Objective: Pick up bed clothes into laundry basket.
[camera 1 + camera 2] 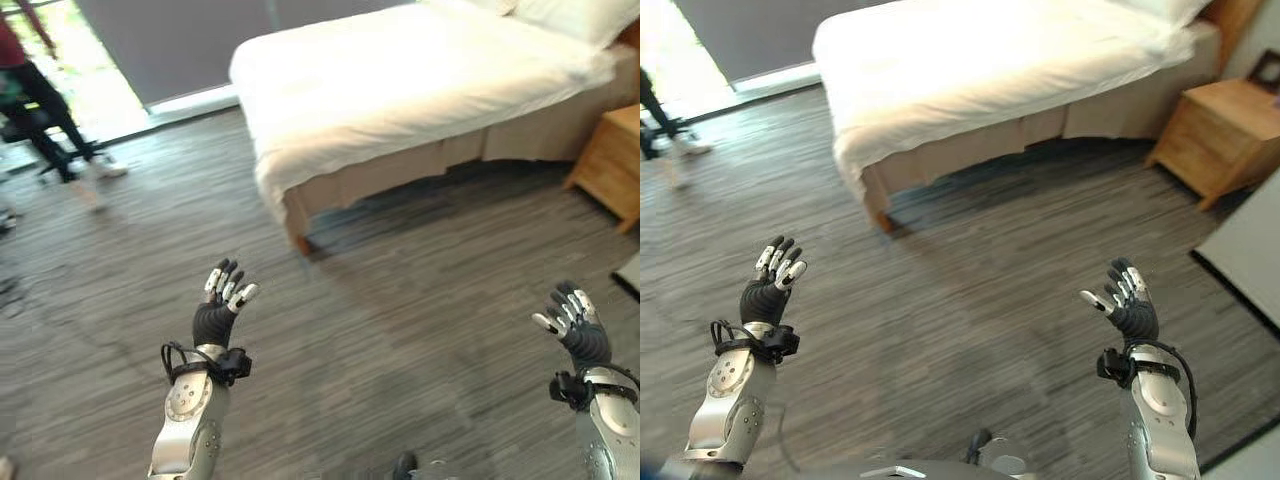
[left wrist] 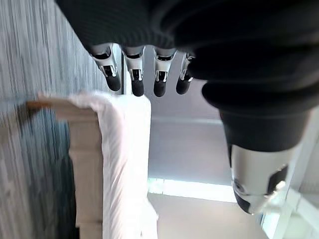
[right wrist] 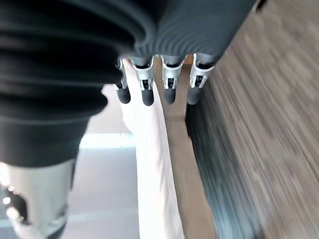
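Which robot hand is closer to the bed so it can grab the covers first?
Probably the left hand. It is raised roughly in line with the near corner of the bed, where the white bedding hangs down. The right hand is raised farther to the side. Both are open and well short.

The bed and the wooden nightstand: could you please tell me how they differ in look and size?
The bed is large, covered in white bedding that drapes over its side; the nightstand is much smaller and bare light wood. The bed has a beige base on short legs, while the nightstand is a boxy cabinet. Both stand on the grey wood floor.
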